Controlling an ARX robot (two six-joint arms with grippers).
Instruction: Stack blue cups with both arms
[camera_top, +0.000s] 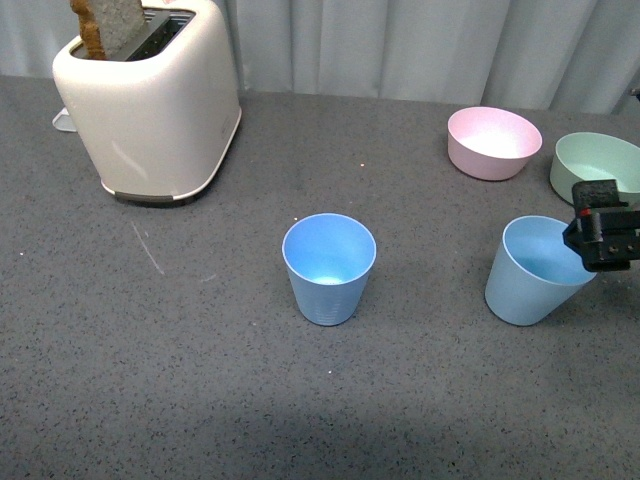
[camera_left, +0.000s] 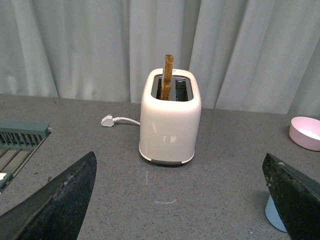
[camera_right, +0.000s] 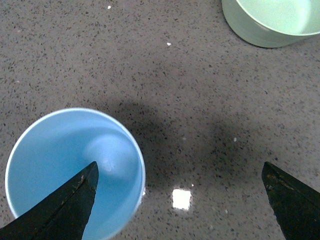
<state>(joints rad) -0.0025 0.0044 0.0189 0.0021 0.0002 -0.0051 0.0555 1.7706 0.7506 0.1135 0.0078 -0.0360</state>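
The right gripper (camera_top: 604, 238) hangs at the right edge of the table (camera_top: 200, 380), jaws spread wide and holding nothing. In the right wrist view one finger (camera_right: 62, 210) sits over the mouth of the right-hand blue cup (camera_top: 533, 270) and the other is well out over bare table. The jaws therefore straddle the cup's wall on its right side without closing on it. This looks like the approach to the first pick. The next move probably calls for a small drop, then closing on the rim wall, so that the cup can be lifted and carried left.

The middle blue cup (camera_top: 329, 268) stands upright near the centre of the table, well apart from the first and untouched. The green bowl (camera_top: 598, 165) is just beyond the gripper, and the pink bowl (camera_top: 492, 142) lies further back and to the left. The toaster (camera_top: 150, 100) is far left, with a slice of toast (camera_top: 108, 25) standing in it.

The left gripper (camera_left: 179, 157) does not show in the front view. Its own camera shows it open and empty, held well up and level and facing the toaster, with a blue cup's edge beside one finger.
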